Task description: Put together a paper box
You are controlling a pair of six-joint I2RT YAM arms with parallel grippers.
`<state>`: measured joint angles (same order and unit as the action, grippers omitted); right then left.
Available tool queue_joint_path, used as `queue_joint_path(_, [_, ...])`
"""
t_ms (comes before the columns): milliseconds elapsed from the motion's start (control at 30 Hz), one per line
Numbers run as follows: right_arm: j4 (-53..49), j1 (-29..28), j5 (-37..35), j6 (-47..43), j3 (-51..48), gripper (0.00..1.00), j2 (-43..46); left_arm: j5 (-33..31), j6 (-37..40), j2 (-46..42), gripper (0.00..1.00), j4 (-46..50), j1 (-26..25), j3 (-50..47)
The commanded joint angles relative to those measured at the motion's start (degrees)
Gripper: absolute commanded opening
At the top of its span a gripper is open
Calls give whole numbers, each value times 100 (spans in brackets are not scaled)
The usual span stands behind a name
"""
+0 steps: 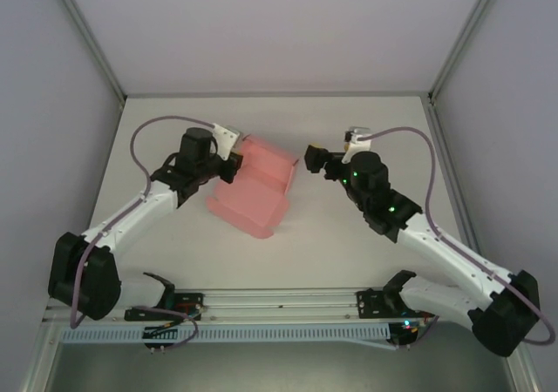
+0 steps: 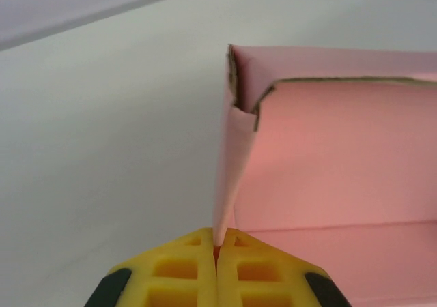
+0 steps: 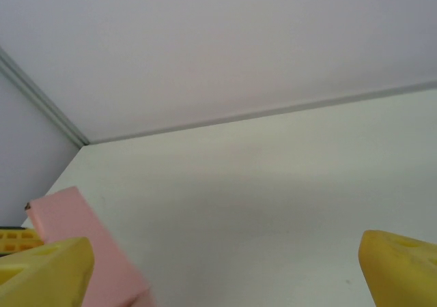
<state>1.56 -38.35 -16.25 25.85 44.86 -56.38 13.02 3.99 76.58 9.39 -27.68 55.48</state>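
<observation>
The paper box (image 1: 255, 187) is pale pink card, partly folded, held up above the middle of the table with its walls standing up. My left gripper (image 1: 234, 164) is at its left end, shut on a thin side wall of the box (image 2: 229, 184); in the left wrist view the yellow fingertips (image 2: 198, 266) pinch that wall (image 2: 218, 242). My right gripper (image 1: 312, 158) hovers just right of the box, open and holding nothing. In the right wrist view its yellow fingers (image 3: 399, 266) stand far apart, and a corner of the box (image 3: 82, 242) shows at the lower left.
The white table (image 1: 366, 122) is bounded by grey walls and a metal frame at the back and sides. A rail with cables (image 1: 279, 309) runs along the near edge between the arm bases.
</observation>
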Motion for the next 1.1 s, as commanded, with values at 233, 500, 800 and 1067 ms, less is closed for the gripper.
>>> queue_joint_path(233, [-1641,569,202,595,-446,100,619,-607,2343,1931,0,3081,-491,1834])
queue_joint_path(500, [-1710,835,397,633,-589,100,619,-1983,2389,3212,0,3272,-1192,2406])
queue_joint_path(800, [-1765,1026,388,571,-711,100,770,-3500,2117,3937,0,2551,-1914,2350])
queue_joint_path(1067, [-1817,1199,377,623,-932,100,1111,-4776,1691,4016,0,1108,-2447,1465])
